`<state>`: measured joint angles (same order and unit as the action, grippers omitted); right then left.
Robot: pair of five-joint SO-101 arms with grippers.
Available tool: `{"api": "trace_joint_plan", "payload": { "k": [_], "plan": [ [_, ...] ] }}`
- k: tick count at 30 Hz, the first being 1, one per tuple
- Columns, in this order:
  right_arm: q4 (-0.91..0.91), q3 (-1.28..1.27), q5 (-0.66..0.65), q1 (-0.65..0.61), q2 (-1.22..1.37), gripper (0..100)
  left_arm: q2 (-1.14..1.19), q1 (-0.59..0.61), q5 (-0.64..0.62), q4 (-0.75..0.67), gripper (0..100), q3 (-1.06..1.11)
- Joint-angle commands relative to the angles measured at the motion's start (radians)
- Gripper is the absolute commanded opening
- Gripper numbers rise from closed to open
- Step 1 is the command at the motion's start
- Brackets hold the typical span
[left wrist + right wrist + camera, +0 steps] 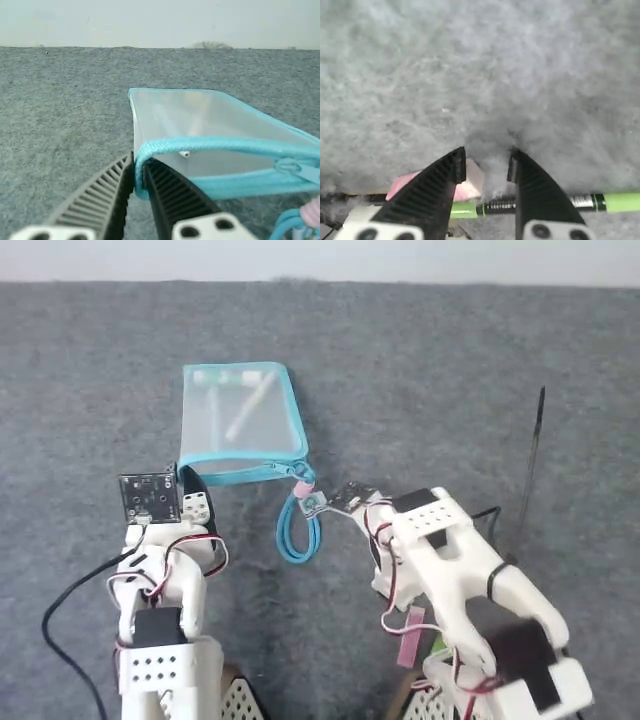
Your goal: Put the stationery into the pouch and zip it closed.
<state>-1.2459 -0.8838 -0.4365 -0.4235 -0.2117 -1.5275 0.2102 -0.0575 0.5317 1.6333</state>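
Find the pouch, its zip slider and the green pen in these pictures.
pouch (pixel 212 435): high view, on the clear front panel.
zip slider (pixel 290 165): left wrist view, on the slider body.
green pen (pixel 616 202): right wrist view, on the green barrel.

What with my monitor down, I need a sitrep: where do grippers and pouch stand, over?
Left gripper shut on pouch corner. Right gripper open over felt. Pouch mouth looks unzipped; pink eraser, green pen outside it. Strap loop lies near slider.
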Motion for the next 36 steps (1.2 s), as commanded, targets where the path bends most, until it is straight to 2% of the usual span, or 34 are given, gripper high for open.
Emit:
{"api": "trace_joint_plan", "payload": {
  "k": [1,4,8,11,14,19,24,28,32,36],
  "plan": [
    [-0.067,0.014,-0.017,0.019,-0.14,16.2,-0.015,-0.008,-0.009,-0.037,1,-0.067],
    [-0.097,0.014,-0.008,0.047,-0.211,15.9,-0.015,-0.008,-0.009,-0.037,1,-0.067],
    [-0.107,0.014,-0.025,0.194,-0.268,15.8,-0.015,-0.008,-0.009,-0.037,1,-0.067],
    [-0.213,0.014,-0.15,0.222,-0.277,16.2,-0.015,-0.008,-0.009,-0.037,1,-0.067],
    [-0.297,0.012,-0.272,0.16,-0.28,16.2,-0.015,-0.009,-0.009,-0.038,1,-0.067],
    [-0.255,-0.014,-0.459,0.035,-0.28,16.2,-0.015,-0.008,-0.009,-0.037,1,-0.068],
    [-0.24,-0.087,-0.79,-0.097,-0.285,16.2,-0.011,-0.008,-0.009,-0.037,1,-0.068],
    [-0.14,-0.137,-0.813,-0.154,-0.286,17.0,-0.009,-0.008,-0.009,-0.037,1,-0.068],
    [-0.048,-0.209,-0.901,-0.2,-0.286,23.0,-0.014,-0.008,-0.009,-0.037,1,-0.068],
    [0.015,-0.242,-0.904,-0.206,-0.283,23.6,-0.015,-0.009,-0.009,-0.041,1,-0.068]
  ]
}}
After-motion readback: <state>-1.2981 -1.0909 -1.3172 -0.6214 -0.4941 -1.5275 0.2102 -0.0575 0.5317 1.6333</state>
